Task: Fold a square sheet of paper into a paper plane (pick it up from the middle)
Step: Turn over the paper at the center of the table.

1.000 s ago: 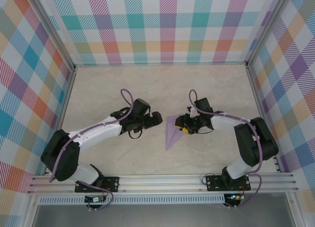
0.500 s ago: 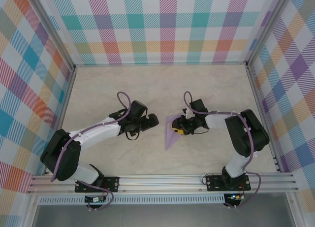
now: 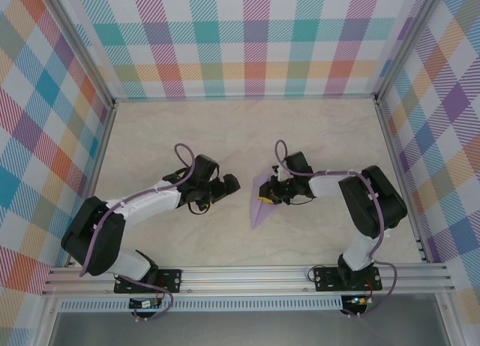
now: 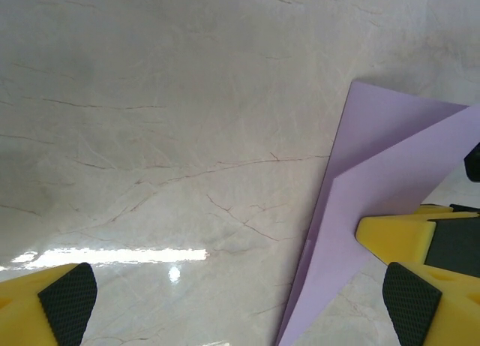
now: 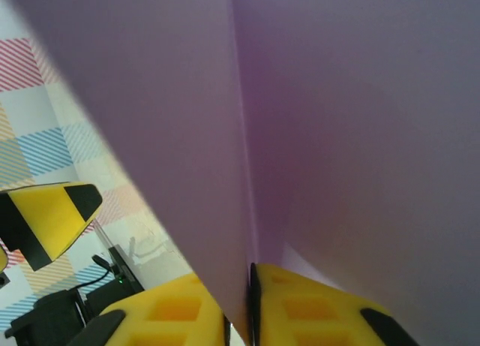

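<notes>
paper (image 4: 390, 166): lavender | table (image 3: 225, 136): cream marble (grey veins) | walls (image 3: 247, 38): pastel plaid | left hand (image 4: 240, 307): yellow, black pads

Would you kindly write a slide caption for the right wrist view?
Right gripper pinching a fold of the lavender paper between its yellow fingers.

Both arms, the left arm (image 3: 142, 203) and the right arm (image 3: 330, 182), are showing white link shells with black joint housings. A thin purple cable (image 3: 180, 157) is running along each. Black base plates (image 3: 150, 280) are anchoring them. The left tool (image 4: 240, 308) and right tool (image 5: 240, 308) are showing yellow fingers (image 4: 19, 312) with black cross-hatched pads (image 4: 67, 301).
</notes>
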